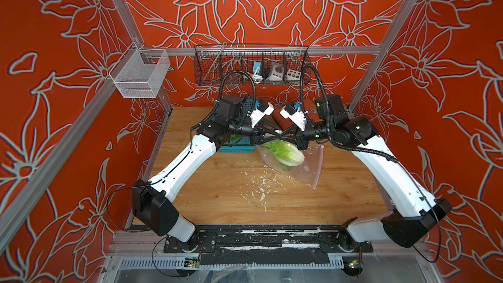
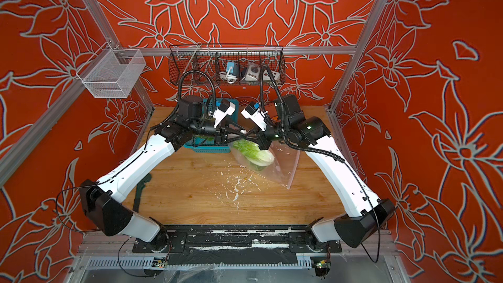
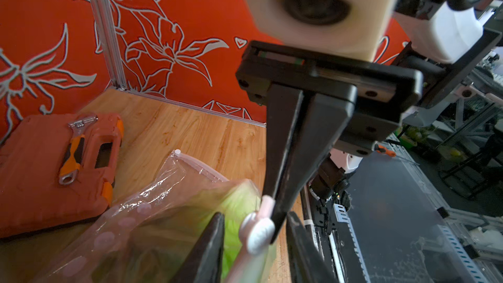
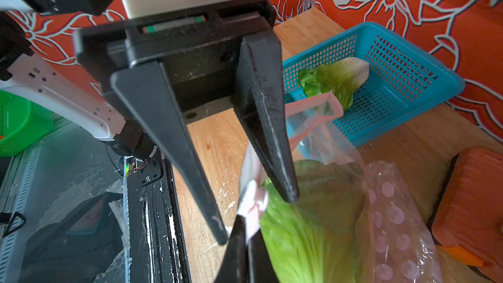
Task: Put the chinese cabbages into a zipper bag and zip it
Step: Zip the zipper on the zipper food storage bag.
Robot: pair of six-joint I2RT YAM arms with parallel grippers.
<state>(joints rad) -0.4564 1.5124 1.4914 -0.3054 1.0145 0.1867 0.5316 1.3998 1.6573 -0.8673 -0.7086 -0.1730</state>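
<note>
Cabbage (image 1: 285, 153) shows blurred inside zipper bag (image 1: 313, 171); right fingers (image 3: 285, 145) pinch its rim, left fingers (image 4: 168, 137) spread.

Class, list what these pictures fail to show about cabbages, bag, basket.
- How many chinese cabbages the zipper bag holds: in both top views the left gripper and right gripper cover its mouth; wrist views blur or crop them.
- Teal basket contents: left arm covers it in top views; left gripper blocks one end in the right wrist view.
</note>
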